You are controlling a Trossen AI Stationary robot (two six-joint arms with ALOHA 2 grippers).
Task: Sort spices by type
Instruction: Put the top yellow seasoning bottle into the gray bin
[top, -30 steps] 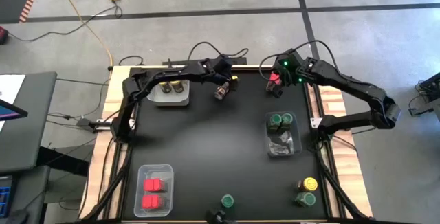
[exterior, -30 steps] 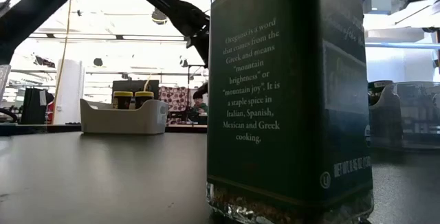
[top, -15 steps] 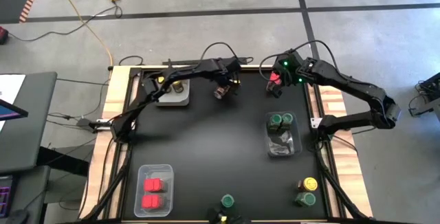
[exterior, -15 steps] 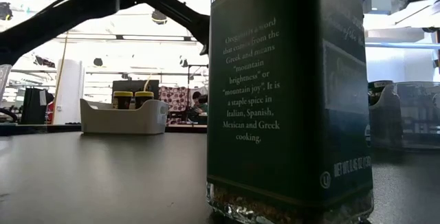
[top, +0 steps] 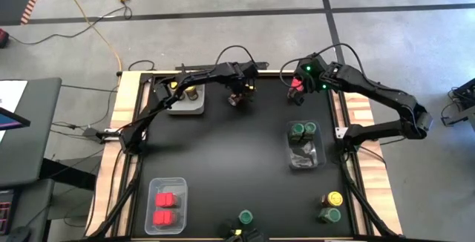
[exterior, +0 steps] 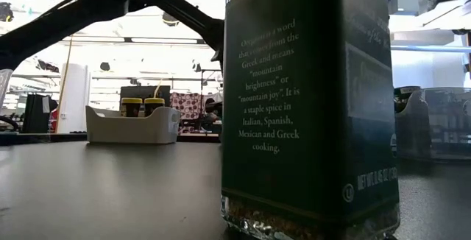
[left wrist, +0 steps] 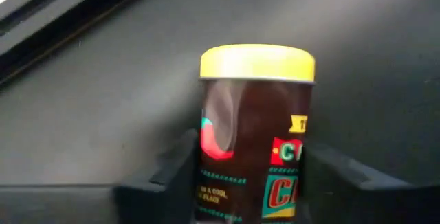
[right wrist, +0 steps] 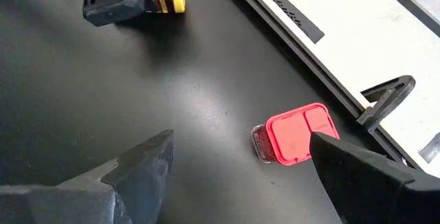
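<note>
Left tool [top: 239, 97] pinching yellow-lid jar [left wrist: 256, 131] between fingers, near far edge of surface [top: 223, 160]; step: carry to white bin [top: 184, 102] beside it. Right tool [right wrist: 240, 169] spread above red container [right wrist: 297, 133]; next: descend, close

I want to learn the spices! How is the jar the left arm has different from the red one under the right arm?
The yellow-lidded jar is round and dark with a yellow lid; the red container is blocky and red only on its lid. The jar sits clamped between the left gripper fingers; the red container lies free on the table, with the open right gripper above it, not touching. Both are small spice containers near the table's far edge.
</note>
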